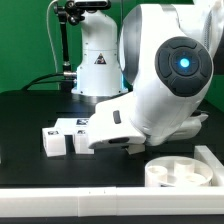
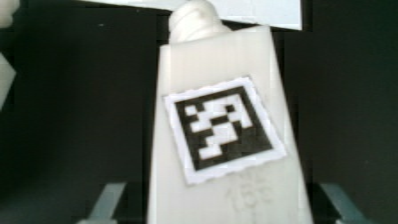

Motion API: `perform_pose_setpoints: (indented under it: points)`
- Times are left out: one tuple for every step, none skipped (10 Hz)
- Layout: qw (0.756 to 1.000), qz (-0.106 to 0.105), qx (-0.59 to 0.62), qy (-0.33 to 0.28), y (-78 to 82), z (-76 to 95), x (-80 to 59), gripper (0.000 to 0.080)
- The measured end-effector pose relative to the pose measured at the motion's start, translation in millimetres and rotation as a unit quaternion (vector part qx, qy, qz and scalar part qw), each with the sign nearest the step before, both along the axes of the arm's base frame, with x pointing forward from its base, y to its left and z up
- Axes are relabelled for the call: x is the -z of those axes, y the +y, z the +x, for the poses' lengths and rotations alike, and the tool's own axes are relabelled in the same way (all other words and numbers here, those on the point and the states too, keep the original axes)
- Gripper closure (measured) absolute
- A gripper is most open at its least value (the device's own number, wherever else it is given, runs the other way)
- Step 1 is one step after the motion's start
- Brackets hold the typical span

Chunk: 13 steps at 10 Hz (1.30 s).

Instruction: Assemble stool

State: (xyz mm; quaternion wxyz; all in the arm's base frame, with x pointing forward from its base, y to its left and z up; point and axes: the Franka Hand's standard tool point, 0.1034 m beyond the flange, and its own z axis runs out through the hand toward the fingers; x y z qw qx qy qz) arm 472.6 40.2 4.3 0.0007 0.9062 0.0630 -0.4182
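Observation:
In the wrist view a white stool leg [image 2: 222, 110] with a black-and-white square marker [image 2: 224, 135] lies lengthwise between my fingers, its knobbed end [image 2: 192, 15] pointing away. My gripper [image 2: 224, 205] is closed on the leg and holds it. In the exterior view the gripper hand [image 1: 108, 128] is down low to the right of the white legs [image 1: 58, 138] at the exterior view's left, and its fingertips are hidden. The round rimmed seat [image 1: 180, 173] lies at the exterior view's lower right.
The arm's bulky white body [image 1: 165, 70] fills the middle of the exterior view. A long white rail [image 1: 212, 160] stands at the exterior view's right, beside the seat. A camera stand [image 1: 65, 40] and the robot's base [image 1: 98, 60] are at the back.

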Motion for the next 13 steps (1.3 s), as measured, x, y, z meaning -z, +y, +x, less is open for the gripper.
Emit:
perform_pose_setpoints:
  points:
    - [1.000, 0.000, 0.000, 0.001, 0.4, 2.6, -3.2, 0.0474]
    - [1.000, 0.001, 0.000, 0.001, 0.7, 8.3, -9.2, 0.0474]
    - [1.000, 0.004, -0.001, 0.002, -1.0, 16.8, -19.9, 0.0474]
    - [1.000, 0.005, 0.001, 0.004, -3.8, 27.7, -34.9, 0.0474]
    - [1.000, 0.006, 0.002, 0.004, -5.2, 37.4, -48.4, 0.0474]
    - [1.000, 0.006, 0.002, -0.004, -5.0, 48.1, -59.8, 0.0472]
    - [1.000, 0.006, 0.002, -0.012, -4.1, 52.9, -65.9, 0.0472]
    - [1.000, 0.006, 0.003, -0.013, -4.3, 52.2, -63.7, 0.0472]
    - [1.000, 0.007, 0.002, -0.025, -4.4, 55.8, -61.1, 0.0472]
    - [1.000, 0.007, 0.003, -0.025, -4.4, 55.9, -61.5, 0.0472]
    - [0.999, 0.008, 0.002, -0.044, -4.0, 62.7, -60.0, 0.0472]
    - [0.995, 0.014, 0.000, -0.094, -2.2, 77.9, -64.8, 0.0472]
    - [0.992, 0.017, 0.001, -0.128, -3.4, 82.4, -75.6, 0.0472]
